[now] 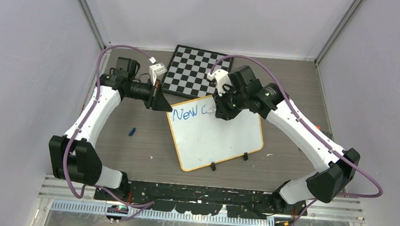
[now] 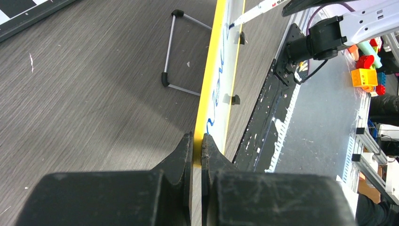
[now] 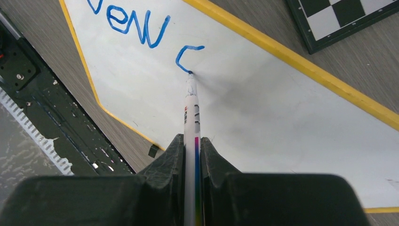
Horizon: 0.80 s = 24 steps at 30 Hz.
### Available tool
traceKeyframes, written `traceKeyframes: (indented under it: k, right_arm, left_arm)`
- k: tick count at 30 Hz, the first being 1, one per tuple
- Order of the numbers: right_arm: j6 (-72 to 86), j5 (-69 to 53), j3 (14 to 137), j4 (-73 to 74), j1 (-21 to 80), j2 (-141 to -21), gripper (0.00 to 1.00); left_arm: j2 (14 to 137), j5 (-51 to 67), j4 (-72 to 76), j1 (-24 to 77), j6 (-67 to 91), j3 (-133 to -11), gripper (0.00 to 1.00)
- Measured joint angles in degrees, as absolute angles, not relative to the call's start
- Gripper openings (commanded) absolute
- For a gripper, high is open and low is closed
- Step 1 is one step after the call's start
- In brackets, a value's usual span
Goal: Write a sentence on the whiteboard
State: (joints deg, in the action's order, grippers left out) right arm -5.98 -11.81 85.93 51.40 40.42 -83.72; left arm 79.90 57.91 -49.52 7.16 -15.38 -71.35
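Observation:
The whiteboard (image 1: 223, 139) lies tilted on the table, white with a yellow-orange rim and two black clips on its near edge. Blue writing "NeW" and a started "c" (image 3: 188, 56) runs along its far edge. My left gripper (image 2: 197, 143) is shut on the board's rim (image 2: 207, 94) at the far left corner, also in the top view (image 1: 161, 103). My right gripper (image 3: 191, 143) is shut on a white marker (image 3: 190, 113) whose tip touches the board at the lower end of the "c". In the top view the right gripper (image 1: 221, 114) is above the board's far edge.
A black-and-white chessboard (image 1: 193, 71) lies just behind the whiteboard, its corner in the right wrist view (image 3: 343, 19). A small blue cap (image 1: 131, 131) lies on the table left of the board. A wire stand (image 2: 176, 52) shows under the board. Coloured blocks (image 2: 367, 70) sit off the table.

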Motion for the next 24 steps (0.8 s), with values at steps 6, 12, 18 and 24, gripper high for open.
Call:
traceKeyframes:
  k: [6,12,18,24]
  right_arm:
    - [-6.7,-10.6,89.9,52.5,39.8,-83.7,0.00]
    - [-7.3,-10.2,92.3,52.4,39.4,-83.9,0.00]
    - [-7.5,-9.7,92.2,52.2,39.1,-85.1,0.00]
    - [-7.4,-10.2,89.9,51.7,39.0,-84.8,0.00]
  left_arm:
    - [79.9,58.1,-49.6,7.5,-15.4,-71.6,0.00]
    - [79.9,58.1,-49.8,7.5,-15.5,-71.7,0.00]
    - [79.9,58.0,-49.8,7.5,-15.5,-71.7,0.00]
    - [79.9,57.2,-49.8,7.5,-15.5,-71.7,0.00]
